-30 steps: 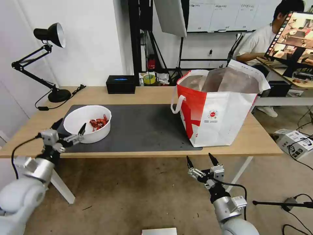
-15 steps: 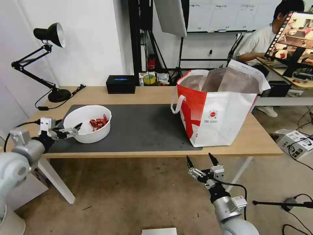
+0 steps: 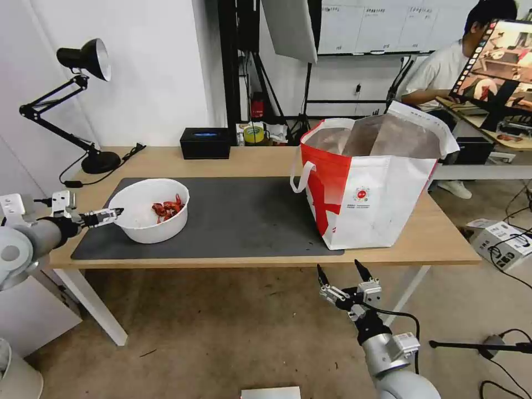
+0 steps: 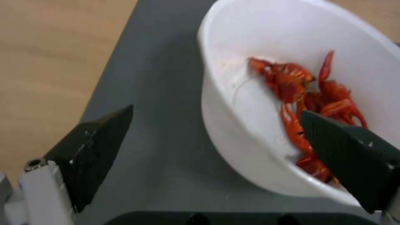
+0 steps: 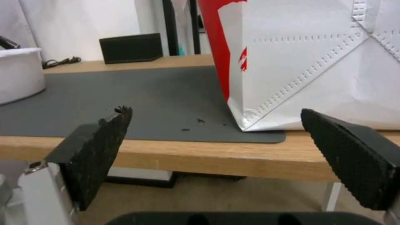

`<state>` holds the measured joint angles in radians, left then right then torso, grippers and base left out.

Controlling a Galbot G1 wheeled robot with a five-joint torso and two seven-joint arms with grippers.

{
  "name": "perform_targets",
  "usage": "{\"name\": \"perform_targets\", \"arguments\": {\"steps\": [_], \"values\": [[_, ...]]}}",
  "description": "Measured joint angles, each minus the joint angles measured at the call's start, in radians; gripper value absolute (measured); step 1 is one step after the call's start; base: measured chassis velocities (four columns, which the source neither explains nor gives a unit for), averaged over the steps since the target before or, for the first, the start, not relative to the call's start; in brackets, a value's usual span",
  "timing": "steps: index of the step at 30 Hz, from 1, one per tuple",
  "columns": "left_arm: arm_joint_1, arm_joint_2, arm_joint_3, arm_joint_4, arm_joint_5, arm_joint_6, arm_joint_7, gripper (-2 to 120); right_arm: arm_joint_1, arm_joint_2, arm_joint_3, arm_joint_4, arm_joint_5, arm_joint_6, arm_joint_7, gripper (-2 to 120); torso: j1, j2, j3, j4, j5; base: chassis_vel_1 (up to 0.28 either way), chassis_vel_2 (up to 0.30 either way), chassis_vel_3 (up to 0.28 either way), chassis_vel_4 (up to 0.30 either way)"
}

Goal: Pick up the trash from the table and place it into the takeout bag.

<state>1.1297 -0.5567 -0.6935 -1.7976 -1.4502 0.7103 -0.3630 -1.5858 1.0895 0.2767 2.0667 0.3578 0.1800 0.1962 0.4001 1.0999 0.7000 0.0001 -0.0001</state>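
**Left tool lined up on the bowl rim, bag waiting at the other end**

Head view: the white bowl with the red shells sits on the left part of the grey mat on the counter. The left tool comes in level from the side, tips right at the bowl's near wall, which looks like a setup for pinching the rim rather than scooping from below. The takeout bag stands upright on the right end of the mat, mouth wide open, well apart from the bowl, so the drop should be easy once something gets carried over. The right tool is parked below the counter edge, fingers spread and pointing up, holding nothing. A black box and a desk lamp sit at the back, out of the way.

Left wrist view: the left tool is released, its fingers straddling the bowl wall, one over the mat outside and one over the shells inside. I'd guess that's so closing clamps the wall.

Right wrist view: the right tool is spread wide and empty, facing the counter's front edge with the bag just beyond. It seems to be idling.
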Motion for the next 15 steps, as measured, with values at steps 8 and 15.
{"name": "perform_targets", "arguments": {"steps": [8,15], "values": [[-0.060,-0.003,0.029,0.036,-0.175,0.020,-0.119,100,0.000,0.000,0.000,0.000,0.000,0.000,0.000,100,0.000,0.000,0.000,-0.0002,0.0002,0.000,0.000,0.000,0.000],[-0.084,-0.004,0.052,0.063,-0.206,0.023,-0.181,100,0.000,0.000,0.000,0.000,0.000,0.000,0.000,100,0.000,0.000,0.000,-0.0001,0.0001,0.000,0.000,0.000,0.000]]}}
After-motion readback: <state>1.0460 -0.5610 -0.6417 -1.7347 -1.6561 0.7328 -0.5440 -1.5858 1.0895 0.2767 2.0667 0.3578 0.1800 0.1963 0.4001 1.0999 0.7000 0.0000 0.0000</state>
